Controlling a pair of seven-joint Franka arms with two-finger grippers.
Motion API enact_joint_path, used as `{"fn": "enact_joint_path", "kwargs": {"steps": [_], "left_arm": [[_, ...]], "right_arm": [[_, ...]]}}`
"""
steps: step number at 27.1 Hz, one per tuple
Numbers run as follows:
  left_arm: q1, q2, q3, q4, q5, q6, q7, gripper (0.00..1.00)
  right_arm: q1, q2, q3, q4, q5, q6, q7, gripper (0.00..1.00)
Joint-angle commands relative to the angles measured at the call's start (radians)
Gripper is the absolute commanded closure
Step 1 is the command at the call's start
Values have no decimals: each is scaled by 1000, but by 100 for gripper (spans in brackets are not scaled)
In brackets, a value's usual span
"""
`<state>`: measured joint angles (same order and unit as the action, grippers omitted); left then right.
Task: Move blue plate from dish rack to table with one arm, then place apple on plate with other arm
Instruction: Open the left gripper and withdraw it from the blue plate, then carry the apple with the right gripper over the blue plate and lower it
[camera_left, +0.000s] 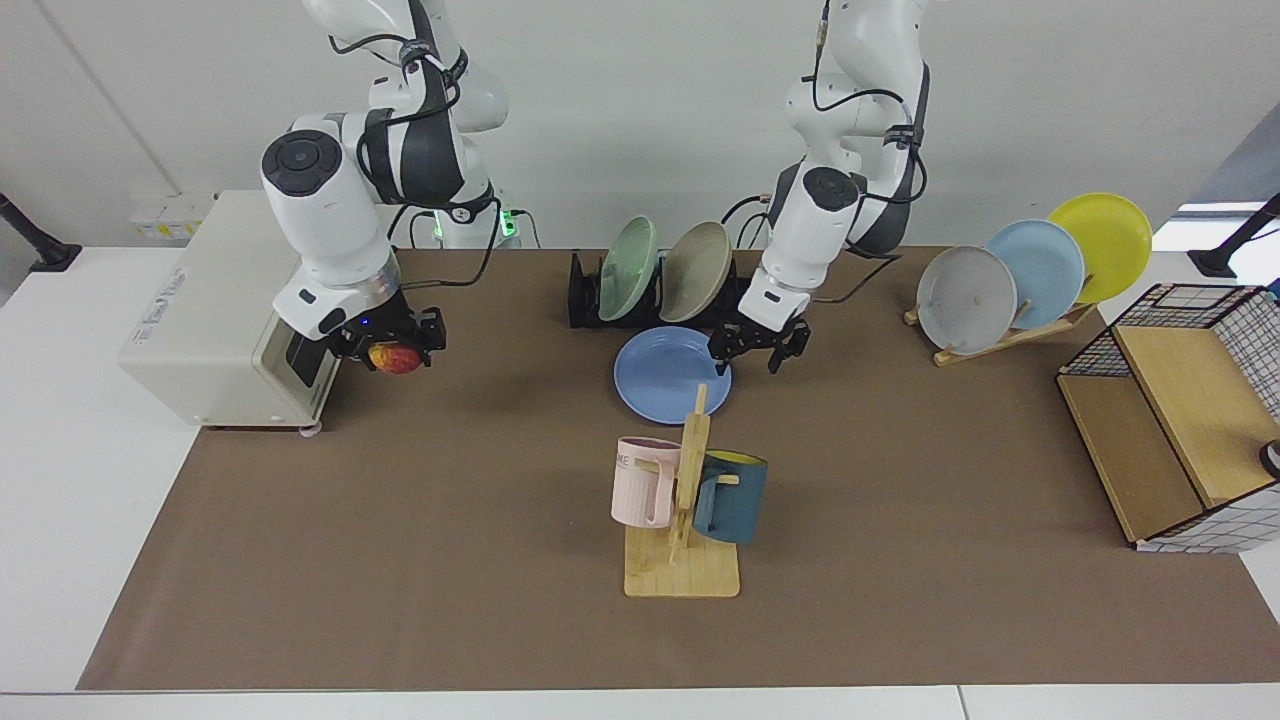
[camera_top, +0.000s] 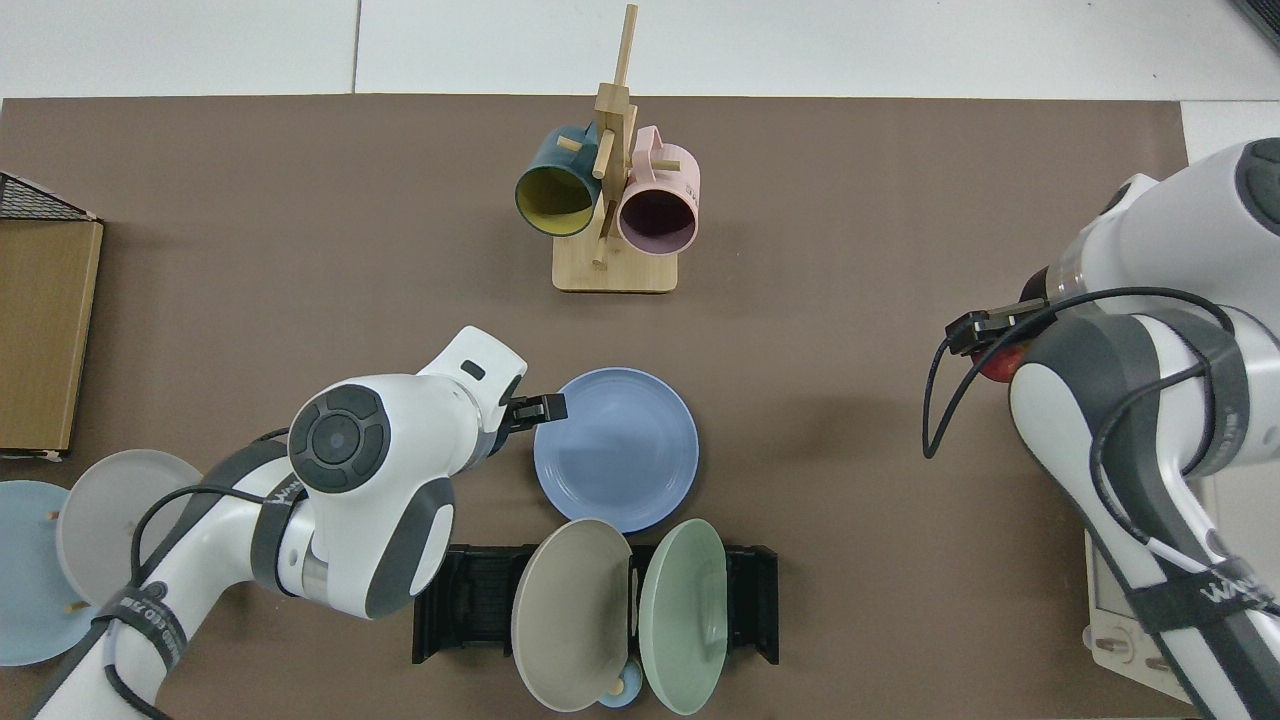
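A: Where is the blue plate (camera_left: 671, 374)?

B: Flat on the brown mat of the table (camera_left: 400, 560), just in front of the dish rack (camera_left: 585, 290), between it and the wooden mug tree (camera_left: 685, 520). From above, the plate (camera_top: 615, 449) lies clear of the two plates in the rack (camera_top: 470, 600).

A: And the left gripper (camera_left: 758, 343)?

B: Beside the plate's edge, fingers spread, nothing between them. From above it (camera_top: 530, 408) sits just off the rim, not touching.

A: So the apple (camera_left: 393, 357) comes next?

B: I'd judge so. The right gripper (camera_left: 393, 350) clamps it, well away from the plate, next to the white box (camera_left: 200, 320). From above only a sliver of the apple (camera_top: 1000, 363) shows under the arm.

A: How should it be done well?

B: Lift the left arm away first so the two don't meet over the plate. Carry the apple low, stop over the plate's middle, lower until it rests, then open. An apple rolls, so a drop near the rim could send it onto the mat. The mug tree stands close, so approaching from the rack side looks safer.

A: Any writing?

B: A small label on the white box and letters on the pink mug (camera_left: 640, 480), both too small to read. "WN" shows on an arm strap (camera_top: 1225, 588) from above.
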<state>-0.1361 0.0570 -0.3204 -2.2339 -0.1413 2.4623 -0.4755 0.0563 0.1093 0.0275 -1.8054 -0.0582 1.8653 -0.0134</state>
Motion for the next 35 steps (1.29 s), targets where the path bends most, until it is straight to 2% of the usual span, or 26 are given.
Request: {"fn": "enact_joint_path", "kwargs": {"steps": [1,8,13,18,21,27,31,35], "left_arm": [[26,-34,37,91,95,-176,-2,1],[144,-149,38,154,132,-374,58,1],[203,-134,41,316,137,-570,184,1],[263,-128,63,437,137,-689,259,1],[259,-128,112,482,137,-724,314,1],[222,-134,234,493,135,-737,388,1],[220,-138,244,490,135,-737,409,1],[220,-146,245,481,135,-738,413,1]], "right_arm": [[34,-17,2,-15,4,-3,38,100],[123,-14,2,-15,6,5,173,100],[198,-5,2,-15,8,29,271,100],[286,13,2,-8,26,49,397,100],[339,32,2,0,63,66,490,100],[445,78,2,3,66,132,650,100],[528,133,0,6,58,156,746,100],[576,191,0,11,51,233,839,100]]}}
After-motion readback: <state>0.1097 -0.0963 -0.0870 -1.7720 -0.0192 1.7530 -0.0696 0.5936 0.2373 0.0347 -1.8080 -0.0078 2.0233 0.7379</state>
